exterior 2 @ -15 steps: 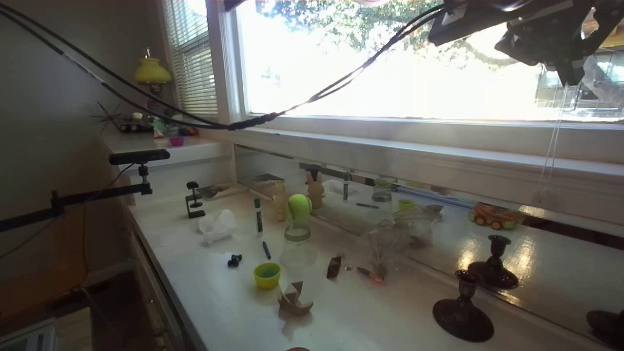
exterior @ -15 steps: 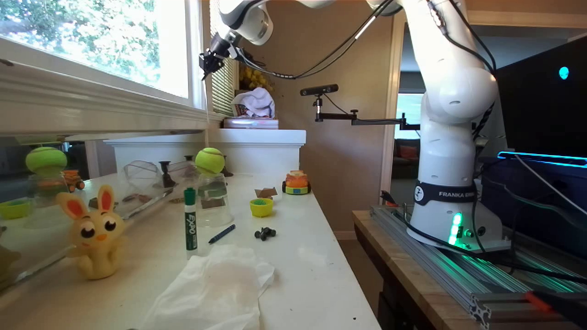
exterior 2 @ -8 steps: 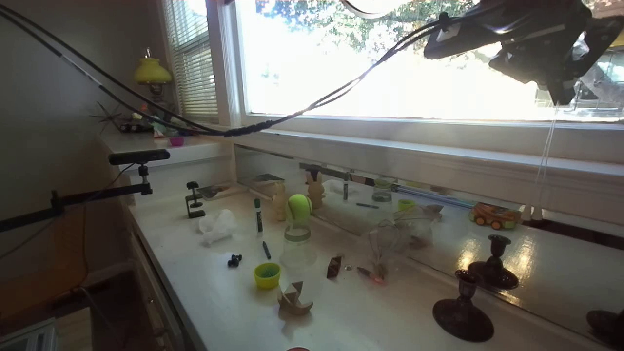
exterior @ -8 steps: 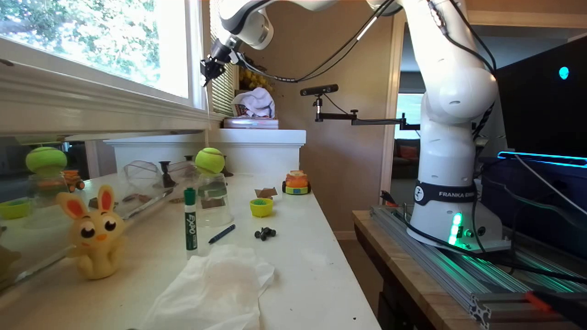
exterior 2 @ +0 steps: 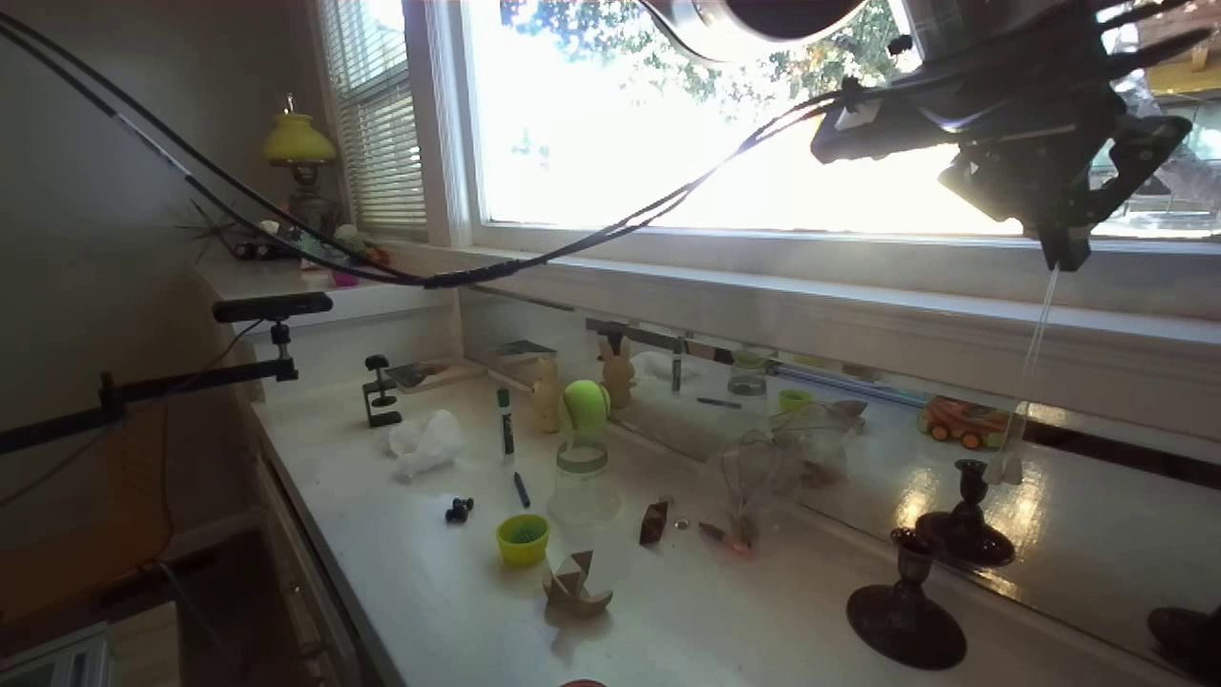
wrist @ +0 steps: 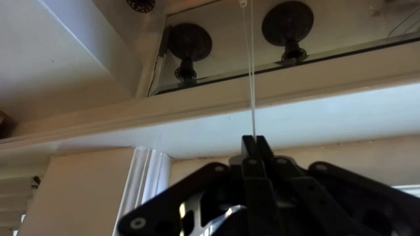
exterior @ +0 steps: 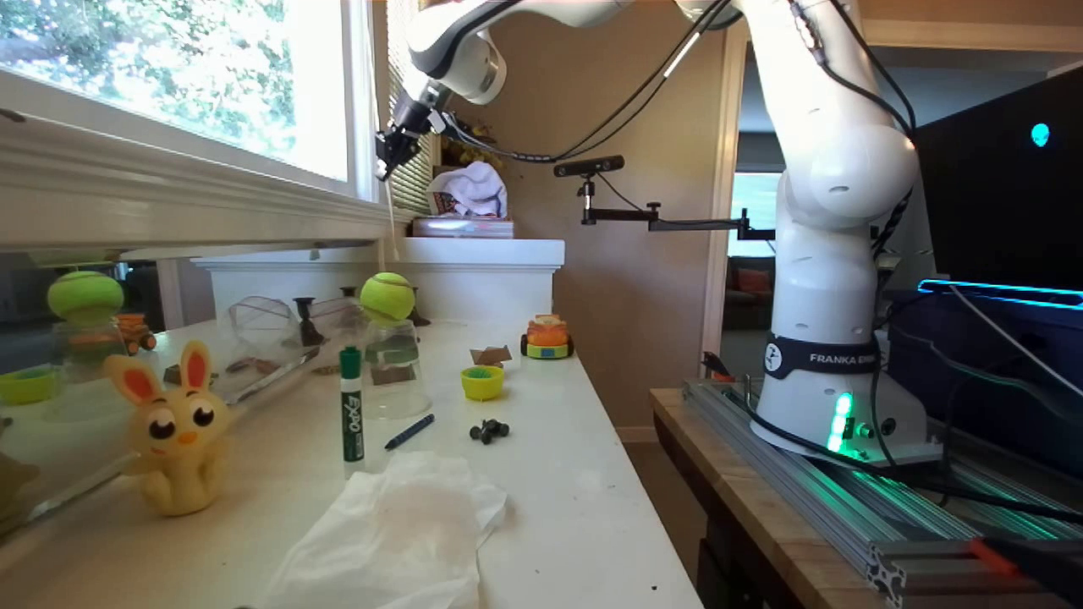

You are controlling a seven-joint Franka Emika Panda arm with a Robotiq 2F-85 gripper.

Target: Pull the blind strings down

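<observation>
Wrist view: my gripper is holding the blind strings, its tips pressed together on them; their long axis is running below me, close to vertical. The pull is therefore calling for straight down. In an exterior view, a dark candlestick is standing on the counter, seemingly near that path; I should be watching it.

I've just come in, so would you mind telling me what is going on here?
The robot arm is pulling down the blind strings by the window, with its pincer shut on them. Over the last second the pincer has come lower, and the strings' pale ends have dropped with it; they hang below the window ledge. The tennis ball and green-capped marker on the counter are not being handled.
</observation>
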